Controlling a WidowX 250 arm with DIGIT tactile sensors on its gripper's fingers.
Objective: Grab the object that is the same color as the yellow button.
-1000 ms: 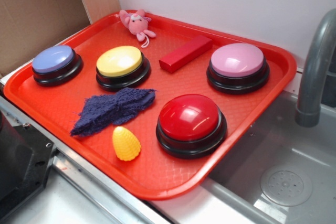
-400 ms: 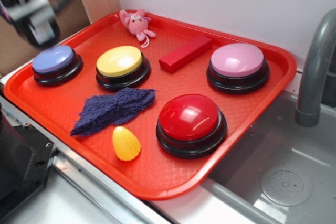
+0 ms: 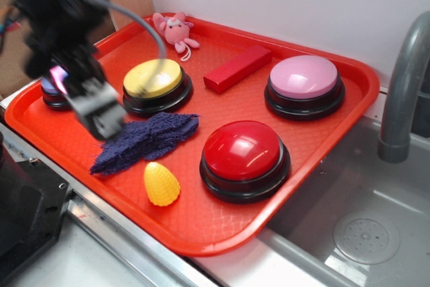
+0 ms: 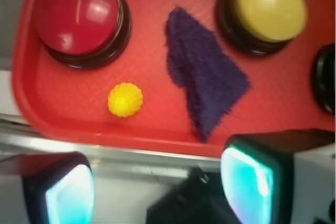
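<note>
Yellow corn-textured toy (image 3: 162,184) lies on the red tray (image 3: 322,139) near its front edge, between the purple cloth (image 3: 144,140) and red button (image 3: 245,156). The gripper (image 3: 99,113) (blurred, above the cloth's left end) seems spread wide and empty, well short of the toy; the yellow button (image 3: 156,84) sits behind.

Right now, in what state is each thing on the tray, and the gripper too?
gripper: open, empty, above the tray's near edge
yellow toy: lying free, not grasped
yellow button: upright, nothing on it
red button: upright, untouched
pink button: upright, untouched
blue cloth: crumpled, lying flat
red block: lying on its side
pink plush: lying by the far rim
</note>
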